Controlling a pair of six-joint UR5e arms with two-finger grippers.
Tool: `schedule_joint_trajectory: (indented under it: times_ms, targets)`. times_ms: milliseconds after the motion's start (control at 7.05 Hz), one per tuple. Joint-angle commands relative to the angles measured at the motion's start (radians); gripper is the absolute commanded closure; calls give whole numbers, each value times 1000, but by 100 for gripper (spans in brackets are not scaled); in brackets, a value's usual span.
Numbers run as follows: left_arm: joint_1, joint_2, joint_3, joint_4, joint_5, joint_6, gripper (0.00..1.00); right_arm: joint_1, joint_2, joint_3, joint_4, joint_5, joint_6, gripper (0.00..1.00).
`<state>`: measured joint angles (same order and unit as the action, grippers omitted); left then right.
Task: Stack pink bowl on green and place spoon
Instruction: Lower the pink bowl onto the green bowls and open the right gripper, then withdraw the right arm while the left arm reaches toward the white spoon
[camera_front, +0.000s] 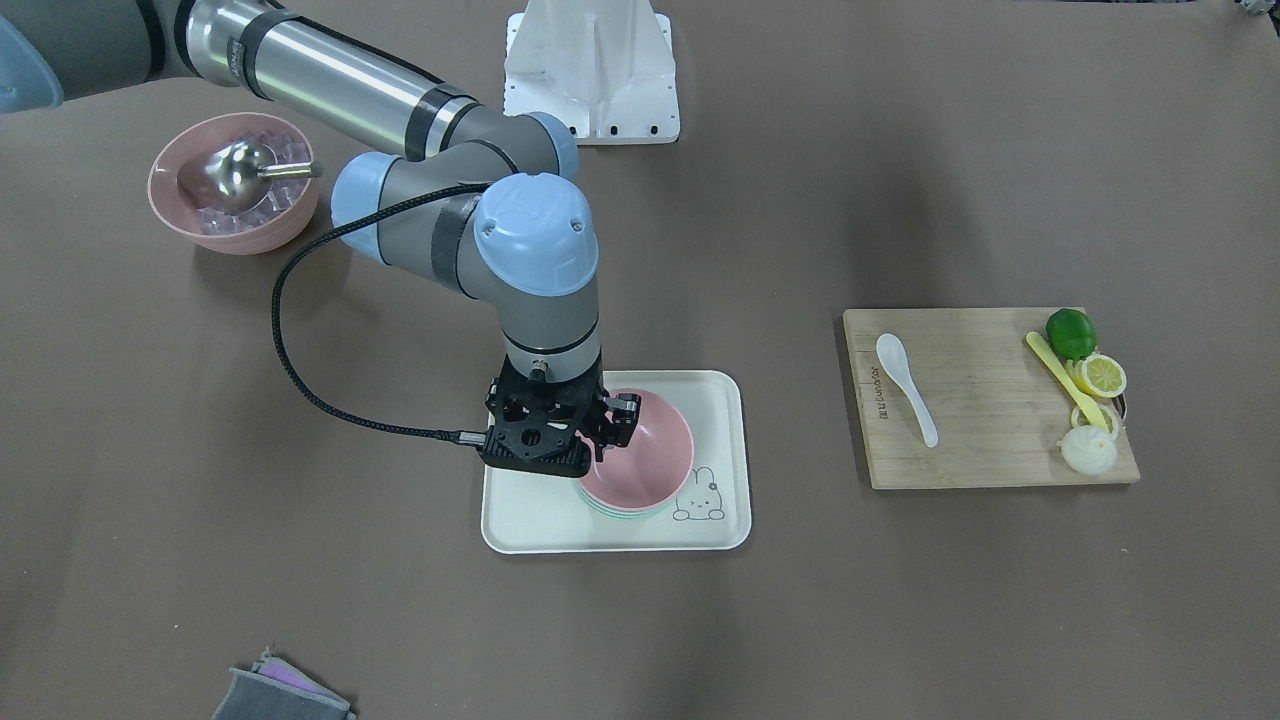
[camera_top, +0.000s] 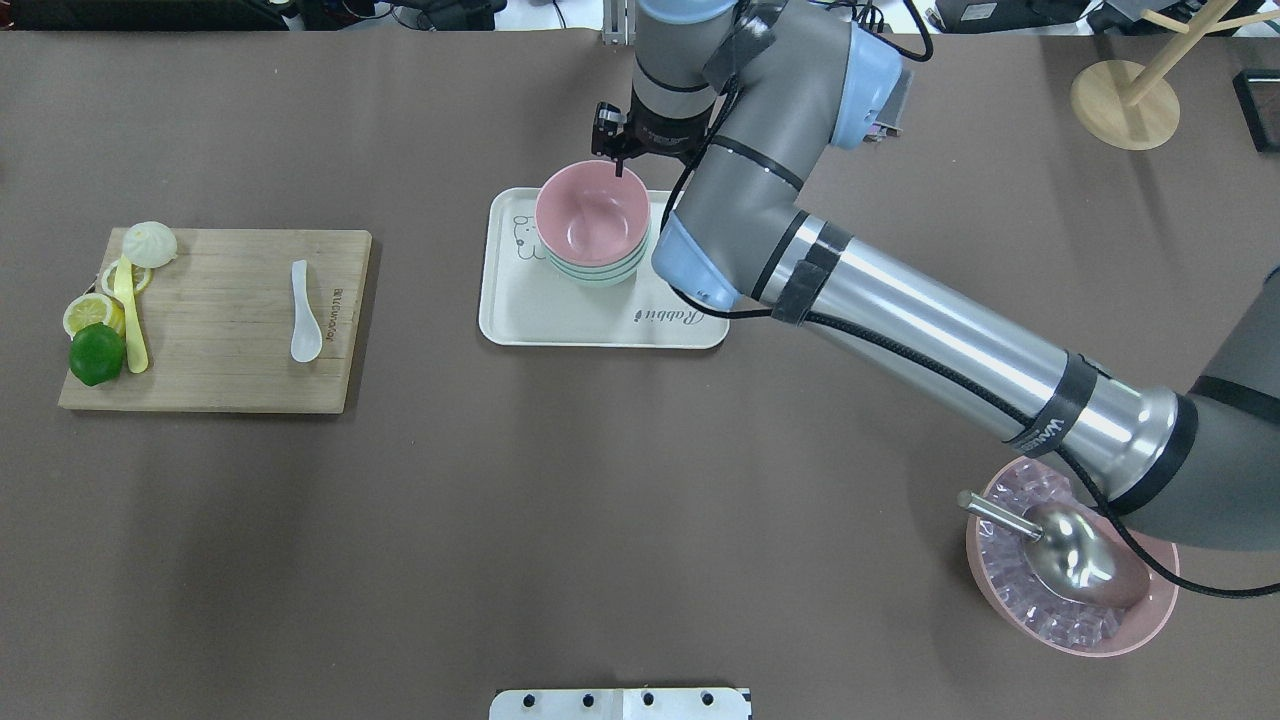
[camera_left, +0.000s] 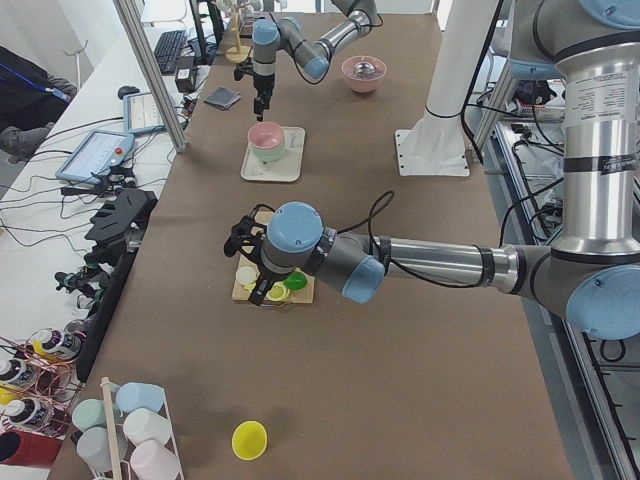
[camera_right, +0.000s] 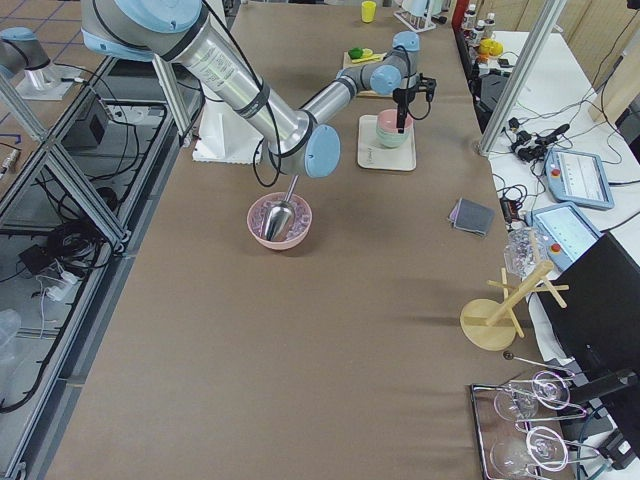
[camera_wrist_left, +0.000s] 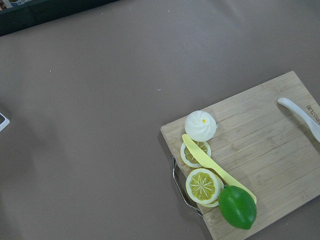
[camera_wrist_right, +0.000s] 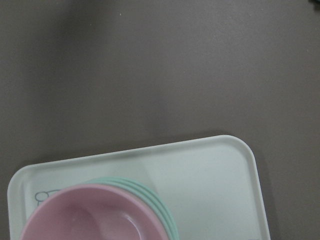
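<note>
The right tool (camera_top: 619, 166), whose jaw spacing I cannot tell, hangs at the rim of the pink bowl (camera_top: 590, 222), nested in the green bowl (camera_top: 600, 276) below.

Stacked bowls (camera_top: 592, 218) sit on tray (camera_top: 560, 325), spoon (camera_top: 303, 312) lies on board (camera_top: 220, 372).

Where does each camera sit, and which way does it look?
Front-facing: across the table, facing the robot; right arm above the stacked pink plastic bowl.
Overhead: behind the robot, looking down; right arm, right pincer.
Exterior left: table's left end; left arm near, right far.
Exterior right: opposite end; right arm near.
Left wrist: above the wooden cutting board; no body.
Right wrist: above the cream plastic tray; no body.
Front-facing and overhead share the white soup spoon.
</note>
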<state>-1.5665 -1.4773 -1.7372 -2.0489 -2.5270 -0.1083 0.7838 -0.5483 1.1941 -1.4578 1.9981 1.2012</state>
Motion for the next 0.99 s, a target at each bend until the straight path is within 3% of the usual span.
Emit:
schedule_joint_trajectory:
  times_ms: [0, 284, 568, 851]
  targets:
    - [95, -1, 4, -98, 13, -326, 2, 89, -19, 25, -7, 72, -95, 0]
    - [240, -37, -11, -163, 210, -579, 2, 193, -211, 164, -7, 112, -386, 0]
    - [385, -95, -13, -174, 343, -788, 2, 318, -348, 209, -6, 216, -614, 0]
    - [631, -197, 7, -162, 591, -1029, 2, 458, -525, 286, -6, 294, -815, 0]
